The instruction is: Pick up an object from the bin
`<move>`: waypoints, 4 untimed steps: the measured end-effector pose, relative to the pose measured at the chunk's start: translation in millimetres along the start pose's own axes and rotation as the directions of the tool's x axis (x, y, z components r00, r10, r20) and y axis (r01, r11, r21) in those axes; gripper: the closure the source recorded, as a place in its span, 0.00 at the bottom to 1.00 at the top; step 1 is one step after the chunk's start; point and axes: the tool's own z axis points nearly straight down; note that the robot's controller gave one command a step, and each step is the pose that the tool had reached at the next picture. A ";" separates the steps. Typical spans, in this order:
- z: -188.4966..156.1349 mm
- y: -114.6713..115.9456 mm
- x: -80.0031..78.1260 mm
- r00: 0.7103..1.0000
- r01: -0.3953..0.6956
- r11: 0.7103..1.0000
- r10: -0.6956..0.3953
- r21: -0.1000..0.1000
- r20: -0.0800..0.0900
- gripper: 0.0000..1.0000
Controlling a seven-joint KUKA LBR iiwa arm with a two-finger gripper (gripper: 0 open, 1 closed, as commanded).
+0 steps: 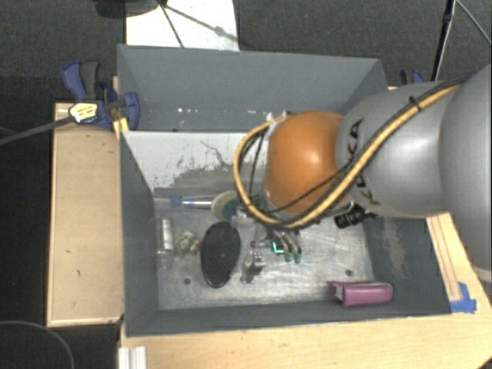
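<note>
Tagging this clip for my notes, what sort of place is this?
Probably a robotics lab bin-picking station: a KUKA arm reaches into a grey metal bin of loose things, like a black oval object and a purple block.

Bin (138, 229): grey metal, floor scuffed with whitish scratches. Oval thing (217, 254) mid-floor — plain black, matte. Flat block (361, 292) by the near wall: purple, mauve sheen. Small round disc (224, 203): pale green. Wrist cover (304, 164): glossy orange. Arm (430, 167): silver-grey, black lettering. Cable (384, 135) — yellow, beside a black one.
</note>
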 end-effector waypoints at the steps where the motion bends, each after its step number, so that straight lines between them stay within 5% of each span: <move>1: 73.4 10.7 -16.3 0.851 0.524 0.851 -0.524 0.004 0.014 0.00; 2: 44.2 35.7 -24.7 0.524 0.851 0.524 -0.851 0.007 0.007 0.00; 3: 21.0 20.5 -61.0 0.316 0.949 0.316 -0.949 0.010 0.006 0.00; 4: 74.8 73.7 -23.4 -0.259 0.966 -0.259 -0.966 0.005 0.000 0.00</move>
